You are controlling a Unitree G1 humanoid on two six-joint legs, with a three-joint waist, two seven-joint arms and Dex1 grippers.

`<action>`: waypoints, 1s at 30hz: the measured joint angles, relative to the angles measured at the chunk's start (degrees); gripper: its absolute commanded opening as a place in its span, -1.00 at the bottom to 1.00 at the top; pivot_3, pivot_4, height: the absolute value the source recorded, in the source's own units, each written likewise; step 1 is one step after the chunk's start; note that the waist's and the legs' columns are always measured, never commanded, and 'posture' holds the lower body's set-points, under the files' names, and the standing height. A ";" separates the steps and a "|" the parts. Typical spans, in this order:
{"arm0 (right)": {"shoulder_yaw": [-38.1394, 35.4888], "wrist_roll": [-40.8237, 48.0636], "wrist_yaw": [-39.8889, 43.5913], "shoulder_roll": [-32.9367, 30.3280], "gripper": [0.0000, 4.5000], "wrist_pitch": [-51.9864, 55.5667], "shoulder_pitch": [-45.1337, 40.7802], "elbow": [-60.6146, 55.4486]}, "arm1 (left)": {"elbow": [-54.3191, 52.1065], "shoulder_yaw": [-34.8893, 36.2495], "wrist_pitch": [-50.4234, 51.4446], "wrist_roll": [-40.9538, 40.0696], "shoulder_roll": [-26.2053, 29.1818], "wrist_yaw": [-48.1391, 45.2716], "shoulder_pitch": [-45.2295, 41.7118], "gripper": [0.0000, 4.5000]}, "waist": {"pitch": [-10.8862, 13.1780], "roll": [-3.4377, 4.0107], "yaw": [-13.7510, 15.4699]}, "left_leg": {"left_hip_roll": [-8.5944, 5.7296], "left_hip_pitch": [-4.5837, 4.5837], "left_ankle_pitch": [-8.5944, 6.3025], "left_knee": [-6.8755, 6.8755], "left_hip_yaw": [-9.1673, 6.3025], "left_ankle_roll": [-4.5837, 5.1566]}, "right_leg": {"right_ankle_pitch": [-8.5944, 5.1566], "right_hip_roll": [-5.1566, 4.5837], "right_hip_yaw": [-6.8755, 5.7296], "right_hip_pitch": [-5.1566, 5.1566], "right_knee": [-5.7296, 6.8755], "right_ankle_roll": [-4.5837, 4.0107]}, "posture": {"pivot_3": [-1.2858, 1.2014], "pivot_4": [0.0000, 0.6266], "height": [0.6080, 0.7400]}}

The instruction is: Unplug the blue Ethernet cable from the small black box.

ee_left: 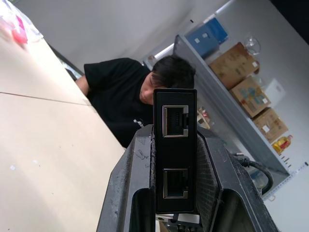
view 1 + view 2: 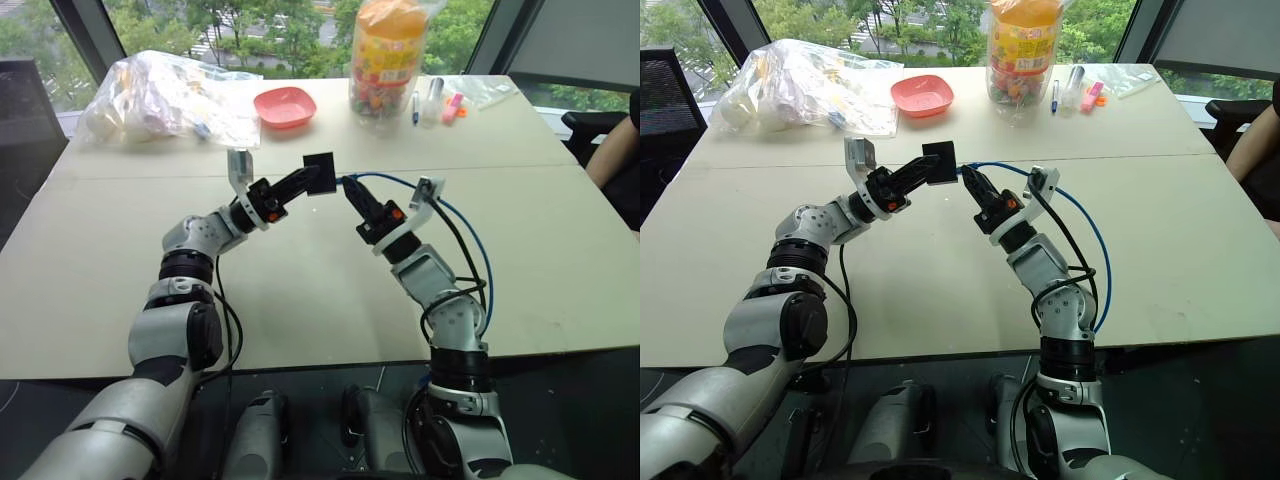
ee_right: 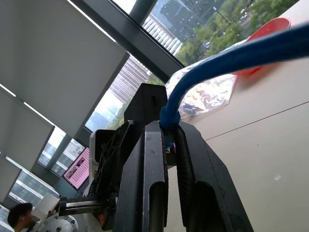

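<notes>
The small black box (image 2: 320, 171) is held in the air above the middle of the table, with my left gripper (image 2: 314, 179) shut on it. In the left wrist view the box (image 1: 175, 150) sits between the fingers and shows two empty sockets. The blue Ethernet cable (image 2: 470, 236) arcs from the box's right side over my right arm and down past the table's front edge. My right gripper (image 2: 347, 187) is shut on the cable's end right beside the box. In the right wrist view the cable (image 3: 231, 58) runs in between the fingers. The plug itself is hidden.
At the table's far side are a pink bowl (image 2: 285, 106), a crumpled clear plastic bag (image 2: 165, 95), a tall snack jar (image 2: 388, 60) and some pens (image 2: 432, 100). A person's arm (image 2: 615, 150) shows at the right edge. A seated person (image 1: 120, 92) is in the left wrist view.
</notes>
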 measured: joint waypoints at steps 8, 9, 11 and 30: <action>0.81 0.20 -0.29 0.34 0.62 1.55 -0.02 1.83 | -0.91 0.16 1.17 -1.99 -0.89 0.14 0.00 -0.78 | 0.00 0.00 0.05 | 0.00 -0.01 0.00 0.00 0.00 0.00 | 0.00 0.00 0.00 0.00 0.00 0.00 | 0.03 -0.52 1.00; 0.82 0.60 -0.22 0.51 0.62 1.62 -0.06 1.82 | -1.56 0.16 1.47 -2.22 -1.32 0.29 0.06 -0.78 | 0.00 0.00 0.08 | 0.00 -0.01 0.00 0.00 0.00 0.00 | 0.00 -0.01 0.00 0.00 -0.01 0.00 | 0.03 -0.52 1.00; 0.84 1.06 -0.10 0.72 0.62 1.64 -0.40 1.82 | -2.97 0.13 2.31 -2.52 -1.84 0.87 0.39 -0.78 | 0.00 0.00 0.00 | 0.00 -0.01 0.00 0.00 0.00 0.00 | 0.00 -0.01 0.01 0.00 -0.02 0.00 | 0.03 -0.52 1.00; -3.21 3.42 -1.29 2.84 0.62 -1.11 -0.71 2.62 | -4.34 1.90 3.44 -5.82 -2.20 3.88 1.48 -0.78 | 0.00 0.00 -0.01 | 0.01 -0.01 0.00 0.00 -0.01 0.00 | 0.00 0.00 0.00 -0.01 -0.02 0.00 | 0.03 -0.52 1.00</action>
